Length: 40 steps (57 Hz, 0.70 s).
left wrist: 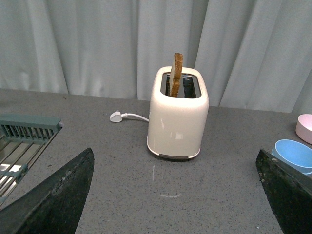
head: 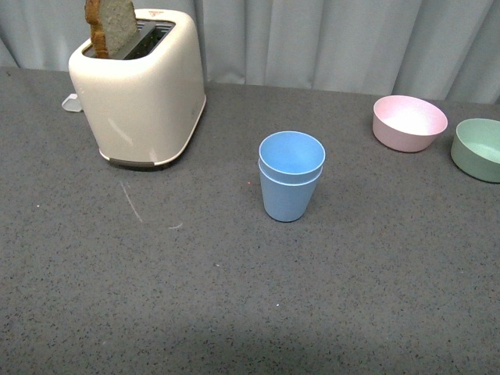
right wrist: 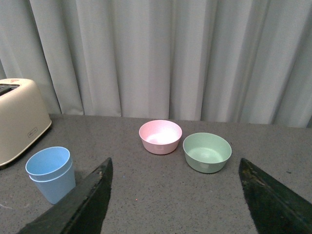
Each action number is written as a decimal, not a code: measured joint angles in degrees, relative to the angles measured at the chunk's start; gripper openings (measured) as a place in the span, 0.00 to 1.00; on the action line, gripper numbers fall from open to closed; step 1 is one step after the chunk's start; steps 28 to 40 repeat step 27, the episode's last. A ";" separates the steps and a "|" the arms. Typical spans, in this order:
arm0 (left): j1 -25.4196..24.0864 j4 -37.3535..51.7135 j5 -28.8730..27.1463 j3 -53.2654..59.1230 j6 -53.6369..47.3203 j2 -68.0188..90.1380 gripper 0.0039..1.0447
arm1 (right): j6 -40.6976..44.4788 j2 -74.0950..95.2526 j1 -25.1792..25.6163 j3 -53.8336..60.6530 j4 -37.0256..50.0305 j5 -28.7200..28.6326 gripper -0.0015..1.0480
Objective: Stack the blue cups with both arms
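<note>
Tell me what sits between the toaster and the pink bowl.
The stacked blue cups stand between the toaster and the pink bowl, a little nearer the camera; otherwise bare tabletop. The front view shows it.

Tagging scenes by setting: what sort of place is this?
Probably a mock kitchen counter staged for a test: a toaster with bread in it, pink bowl and green bowl, plus a dish rack, against a plain curtain.

Nested blue cups [head: 291, 176] stood alone mid-tabletop [head: 234, 312], bare surface all around them. Toaster [head: 141, 90] with bread slice [head: 111, 27] blocked the far left; pink bowl [head: 409, 123] and green bowl [head: 478, 148] sat far right, well apart from the cups. Whole near half lay open. Curtain [head: 328, 39] closed off the back.
</note>
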<state>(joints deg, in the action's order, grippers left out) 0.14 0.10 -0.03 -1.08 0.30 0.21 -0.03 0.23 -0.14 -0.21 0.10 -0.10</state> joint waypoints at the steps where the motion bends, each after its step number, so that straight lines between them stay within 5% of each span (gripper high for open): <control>1: 0.02 0.00 0.00 0.00 -0.02 0.00 0.94 | 0.00 0.00 0.00 0.00 0.00 0.00 0.77; 6: 0.02 0.00 0.00 0.00 -0.02 0.00 0.94 | -0.07 0.00 0.00 0.00 0.00 0.00 0.93; 40: 0.02 0.00 0.00 0.00 -0.02 0.00 0.94 | -0.02 0.00 0.00 0.00 0.00 0.00 0.91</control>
